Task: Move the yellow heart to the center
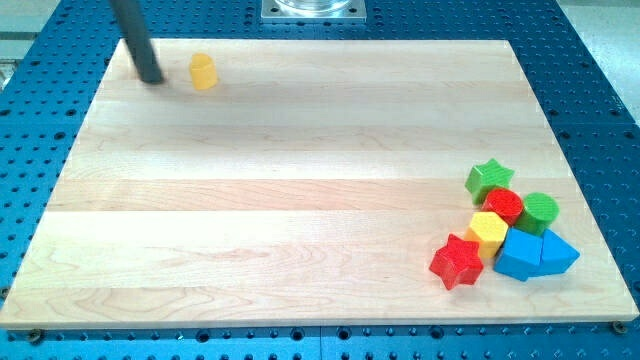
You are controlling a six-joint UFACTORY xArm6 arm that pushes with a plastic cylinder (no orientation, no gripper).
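Camera view: yellow heart (203, 72) at counter (280, 200) top-left corner. My tip (152, 78) just left of it, apart, placed to push rightward toward centre. End effector: plain rod, nothing clamped. Other blocks clustered bottom-right.

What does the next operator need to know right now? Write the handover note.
My tip: moving just over the board near the view's top left corner, just to the view's left of the yellow heart, a small gap between them, not touching.
Yellow heart: near the top edge of the wooden board, far from the center.
Other blocks: clustered at the view's bottom right: green star, red block, green block, yellow block, red star, two blue blocks. All away from the likely push path.
Done: nothing visible yet.
Left: push the heart down and rightward to the center.
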